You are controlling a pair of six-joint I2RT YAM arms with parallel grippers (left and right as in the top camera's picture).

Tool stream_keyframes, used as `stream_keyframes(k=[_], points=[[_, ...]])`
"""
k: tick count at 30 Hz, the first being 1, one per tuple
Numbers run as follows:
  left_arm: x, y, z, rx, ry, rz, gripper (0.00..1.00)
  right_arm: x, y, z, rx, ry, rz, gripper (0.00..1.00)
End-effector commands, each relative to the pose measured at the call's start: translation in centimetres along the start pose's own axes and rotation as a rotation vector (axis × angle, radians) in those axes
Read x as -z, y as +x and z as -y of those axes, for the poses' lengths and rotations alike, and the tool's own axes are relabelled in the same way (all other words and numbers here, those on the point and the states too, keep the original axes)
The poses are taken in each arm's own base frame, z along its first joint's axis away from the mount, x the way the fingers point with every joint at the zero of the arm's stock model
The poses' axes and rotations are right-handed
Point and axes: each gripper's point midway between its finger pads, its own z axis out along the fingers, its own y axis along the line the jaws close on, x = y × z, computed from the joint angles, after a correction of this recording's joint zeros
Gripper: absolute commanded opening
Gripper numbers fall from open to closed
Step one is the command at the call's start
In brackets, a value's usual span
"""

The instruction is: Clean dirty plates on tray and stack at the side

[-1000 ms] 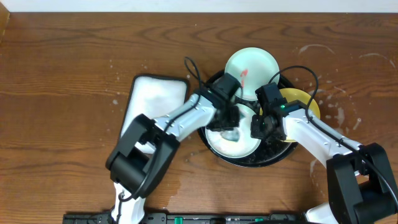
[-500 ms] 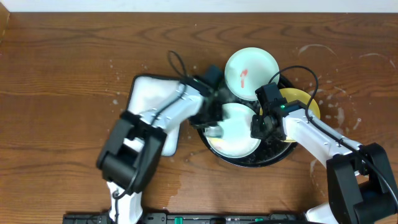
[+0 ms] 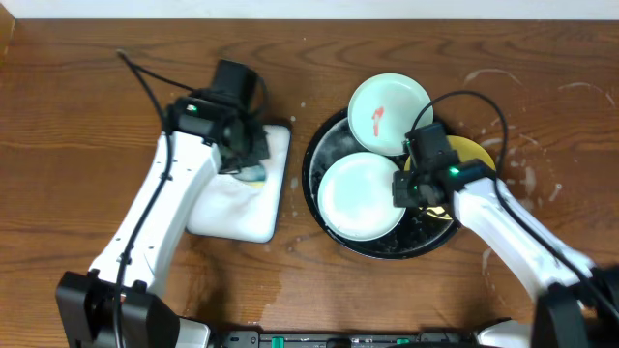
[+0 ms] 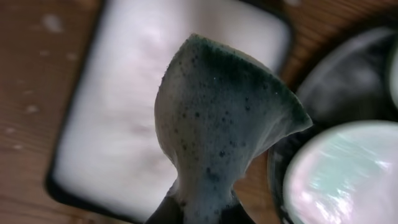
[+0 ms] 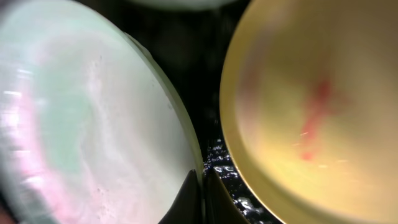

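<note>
The black round tray [image 3: 329, 232] holds a soapy pale mint plate [image 3: 358, 198] with no smear showing. A second mint plate [image 3: 387, 111] with a red smear leans on the tray's far rim. The yellow plate [image 3: 474, 155], with a red smear [image 5: 317, 118], lies at the tray's right. My right gripper [image 3: 404, 186] is shut on the right rim of the soapy mint plate [image 5: 93, 124]. My left gripper [image 3: 247, 159] is shut on a foamy green sponge [image 4: 217, 124] and holds it over the white rectangular tray [image 3: 242, 188].
The white rectangular tray [image 4: 124, 106] lies left of the black tray [image 4: 329, 81]. Whitish soapy streaks mark the dark wood tabletop [image 3: 542, 106] at the right. Bare wood [image 3: 77, 116] lies at the far left.
My left gripper has carried the sponge off the mint plate, left out of the black tray, to above the white tray. The right gripper has stayed on the plate's rim.
</note>
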Motion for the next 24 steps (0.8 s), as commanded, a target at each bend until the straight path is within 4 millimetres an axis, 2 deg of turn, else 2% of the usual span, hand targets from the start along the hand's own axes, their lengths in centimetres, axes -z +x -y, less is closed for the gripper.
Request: stream_keyframes(k=[1,4,6,9,11,13,14,19,22,24], points=[[-2.5,0.5,-3.6,0.032,-0.102,-0.038,0.08,3.3,-2.3,-0.3,0.055,0.004,0.126,0.01],[-4.7,1.1,-4.9,0.062,-0.116,-0.051,0.11,5.3,-3.0,0.3,0.112,0.076,0.206,0.01],[-5.5,1.5,-5.2,0.063,-0.118,-0.055,0.24,6.3,-3.5,0.7,0.155,0.14,0.253,0.01],[-6.0,2.1,-5.4,0.062,-0.127,-0.073,0.36,7.8,-4.0,1.0,0.226,0.246,0.32,0.01],[-6.0,2.2,-5.5,0.062,-0.13,-0.079,0.5,8.6,-4.1,0.8,0.26,0.3,0.353,0.01],[-6.0,2.3,-5.5,0.062,-0.13,-0.08,0.58,9.1,-4.0,0.2,0.312,0.328,0.375,0.01],[-6.0,2.2,-5.5,0.062,-0.13,-0.079,0.78,9.5,-4.0,-0.1,0.348,0.354,0.39,0.01],[-6.0,2.2,-5.5,0.062,-0.13,-0.079,0.79,11.9,-4.3,-0.9,0.49,0.552,0.489,0.01],[-6.0,2.2,-5.5,0.062,-0.129,-0.079,0.8,14.1,-4.5,-2.3,0.628,0.692,0.565,0.01],[-6.0,2.2,-5.5,0.062,-0.13,-0.079,0.81,14.7,-4.4,-3.2,0.678,0.717,0.59,0.01]])
